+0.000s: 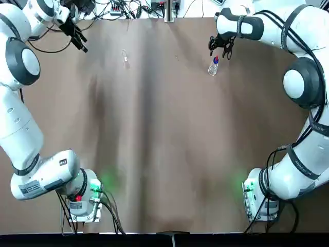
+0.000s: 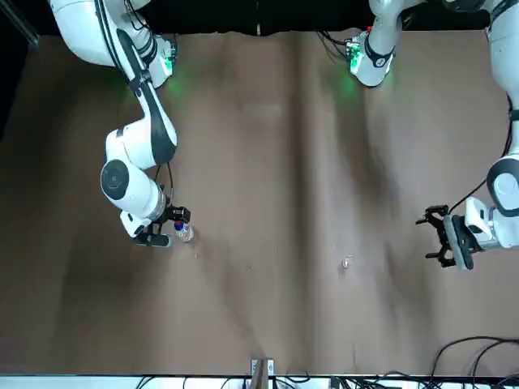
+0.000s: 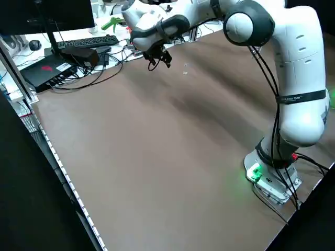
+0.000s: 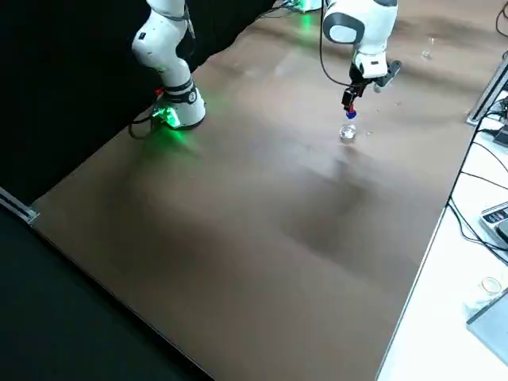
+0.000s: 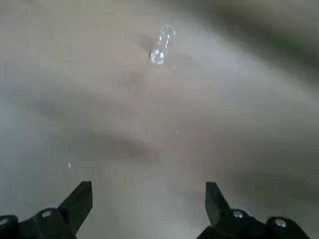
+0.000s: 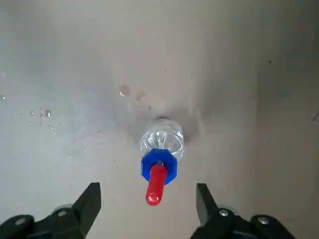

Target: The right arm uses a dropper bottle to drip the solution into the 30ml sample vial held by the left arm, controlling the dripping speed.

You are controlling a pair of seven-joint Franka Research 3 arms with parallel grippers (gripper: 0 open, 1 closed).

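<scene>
While the right gripper [image 6: 148, 211] hovers, fingers spread, near the dropper bottle [image 6: 160, 154], the vial [image 5: 163, 45] stands apart. The left gripper [image 5: 149, 211] hangs open

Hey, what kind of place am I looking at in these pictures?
Probably a robotics lab: two white jointed robot arms, the left and right, are mounted at a brown-covered table, with a black computer keyboard and tangled black cables beyond its edge.
</scene>
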